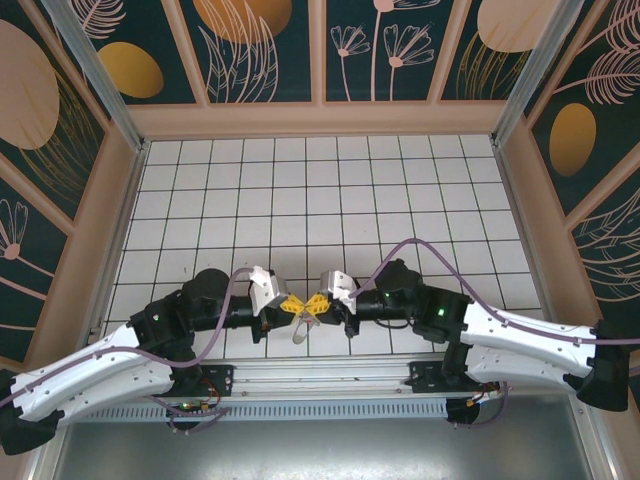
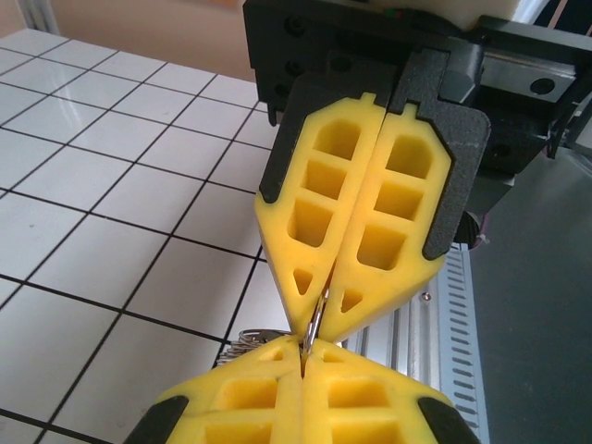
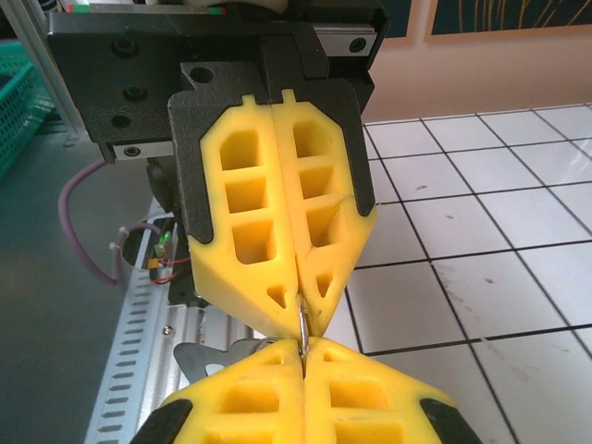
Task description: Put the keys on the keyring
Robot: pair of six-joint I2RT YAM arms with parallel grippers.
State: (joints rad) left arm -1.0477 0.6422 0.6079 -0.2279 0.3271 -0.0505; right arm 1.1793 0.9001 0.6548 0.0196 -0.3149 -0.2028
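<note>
Where the tips meet: right gripper (image 3: 302, 356) faces left gripper (image 2: 303, 359) tip to tip, above the bench (image 1: 300, 190) near its front edge.
Left gripper: clenched on a thin silver strip (image 2: 315, 319).
Right gripper: clenched on the same strip, opposite the left gripper.
Keyring (image 1: 300, 335): hangs just under the left gripper's tip, wire rings (image 2: 248, 340) beside it.
</note>
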